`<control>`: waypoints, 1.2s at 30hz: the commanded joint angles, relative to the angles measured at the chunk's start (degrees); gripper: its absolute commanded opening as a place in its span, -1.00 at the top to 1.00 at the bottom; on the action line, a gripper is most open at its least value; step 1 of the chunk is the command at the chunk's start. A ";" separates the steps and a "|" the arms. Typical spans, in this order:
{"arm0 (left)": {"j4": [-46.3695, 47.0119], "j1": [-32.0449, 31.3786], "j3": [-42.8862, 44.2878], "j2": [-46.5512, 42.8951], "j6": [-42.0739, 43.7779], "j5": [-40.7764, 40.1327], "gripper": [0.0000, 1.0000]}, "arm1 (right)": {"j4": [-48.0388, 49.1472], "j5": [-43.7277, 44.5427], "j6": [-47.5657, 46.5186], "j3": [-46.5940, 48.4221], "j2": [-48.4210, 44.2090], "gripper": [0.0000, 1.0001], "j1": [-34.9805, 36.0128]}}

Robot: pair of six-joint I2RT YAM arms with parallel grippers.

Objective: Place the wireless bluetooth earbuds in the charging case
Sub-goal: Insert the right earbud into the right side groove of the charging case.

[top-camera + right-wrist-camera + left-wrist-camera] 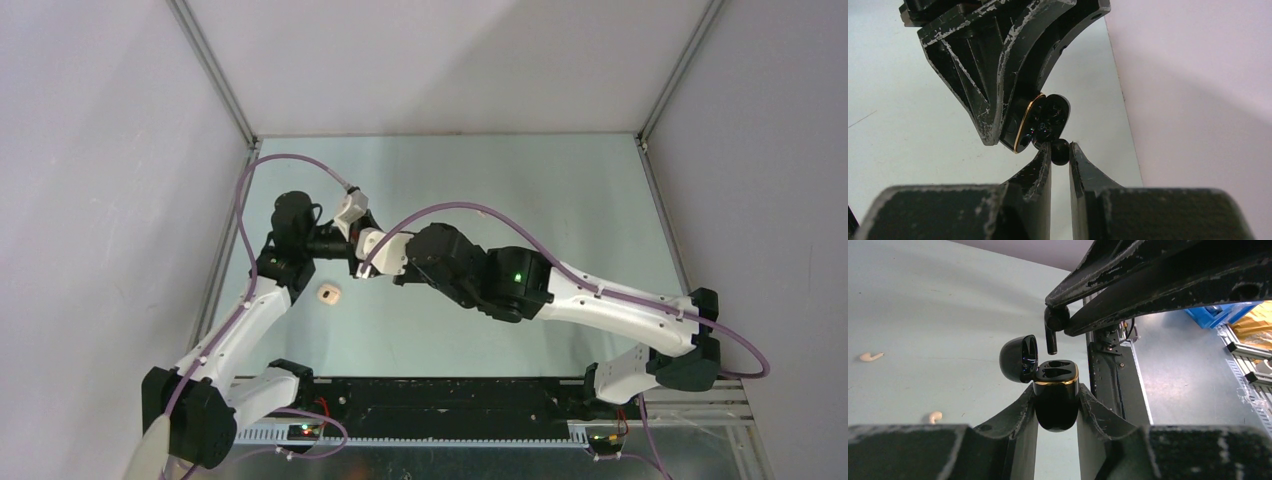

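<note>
Black glossy plastic fills the middle of the left wrist view: the charging case stands upright, clamped at its waist by the fingers of the left gripper. Its lid is hinged open toward the left, and two empty sockets show inside the gold rim. Just above the left socket hangs the black earbud, stem down and apart from the case, its head pinched in the right gripper, which reaches in from the upper right. A pale earbud lies on the table at the left edge, and a second pale earbud lies lower down. In the right wrist view the fingers are nearly together on the bud's round head at centre frame, with the case's open mouth just beyond it. The top view shows both wrists meeting left of centre, with a small beige object on the table below them, possibly another case. The bud looks light, hard and slick, so holding it by the head seems right because the stem stays free to enter. The rounded case could twist under a push.
</note>
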 commanded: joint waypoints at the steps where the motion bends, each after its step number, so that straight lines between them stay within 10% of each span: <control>1: 2.49 -0.12 0.30 -0.56 -1.57 0.99 1.00 | 3.28 2.04 -0.72 -0.47 0.04 0.79 0.64; 36: 10.85 0.58 -1.18 -0.52 -8.85 1.57 1.00 | 1.57 0.20 2.31 0.90 1.25 0.61 1.70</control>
